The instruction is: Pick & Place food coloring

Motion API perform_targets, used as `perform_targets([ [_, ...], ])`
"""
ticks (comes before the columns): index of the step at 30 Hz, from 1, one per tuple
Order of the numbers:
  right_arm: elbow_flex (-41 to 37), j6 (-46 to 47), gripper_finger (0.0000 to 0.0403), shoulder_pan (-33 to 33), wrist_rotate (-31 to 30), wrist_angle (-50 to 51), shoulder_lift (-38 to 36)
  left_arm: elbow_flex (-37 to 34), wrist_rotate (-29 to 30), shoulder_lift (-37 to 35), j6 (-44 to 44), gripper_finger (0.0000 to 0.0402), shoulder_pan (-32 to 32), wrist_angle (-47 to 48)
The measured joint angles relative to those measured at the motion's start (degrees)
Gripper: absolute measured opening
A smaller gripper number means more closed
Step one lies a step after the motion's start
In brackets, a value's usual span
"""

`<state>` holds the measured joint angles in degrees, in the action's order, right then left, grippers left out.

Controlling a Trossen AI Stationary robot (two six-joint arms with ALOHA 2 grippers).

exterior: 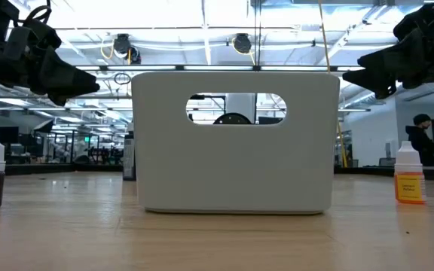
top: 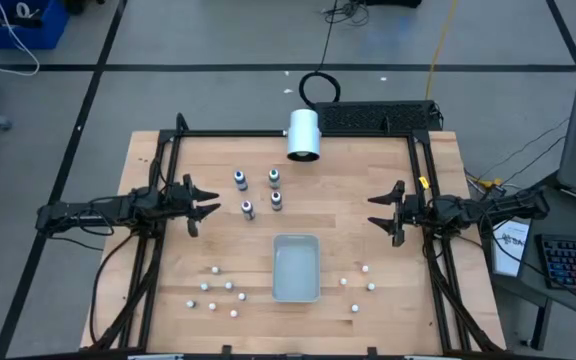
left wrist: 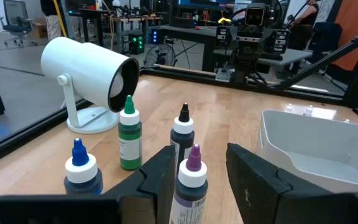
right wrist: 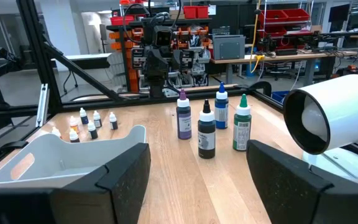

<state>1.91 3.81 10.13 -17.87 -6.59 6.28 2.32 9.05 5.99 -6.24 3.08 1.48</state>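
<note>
Four small food coloring bottles stand upright on the wooden table, left of its middle: blue-capped (top: 240, 179), green-capped (top: 274, 178), black-capped (top: 277, 200) and purple-capped (top: 248, 209). The left wrist view shows the purple and blue ones closest, then black (left wrist: 183, 132) and green. My left gripper (top: 211, 203) hangs level and open just left of the purple bottle, short of it. At the table's right side my right gripper (top: 375, 210) is level and open, with the bottles (right wrist: 206, 130) well ahead of it.
A white bin (top: 296, 268) stands near the table's middle, toward the near edge. A white cylinder on a stand (top: 303, 135) sits at the far edge. Several small white-capped bottles (top: 220, 290) are scattered either side of the bin. A black frame (top: 298, 133) borders the table.
</note>
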Motion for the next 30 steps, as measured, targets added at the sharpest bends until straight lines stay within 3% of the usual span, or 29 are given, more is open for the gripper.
perform_targets([
  [20,0.00,0.00,0.0254,-0.02,0.02,-0.09,0.00,0.01,0.01,0.00,0.00,0.0148,0.01,0.01],
  [25,0.00,0.06,0.0254,-0.01,0.02,-5.75,0.02,0.01,0.01,0.00,0.00,0.0147,0.00,0.01],
  [30,0.00,8.99,0.0254,-0.02,0.15,-9.37,0.02,-0.01,0.01,0.01,0.00,0.0147,-0.01,0.01],
])
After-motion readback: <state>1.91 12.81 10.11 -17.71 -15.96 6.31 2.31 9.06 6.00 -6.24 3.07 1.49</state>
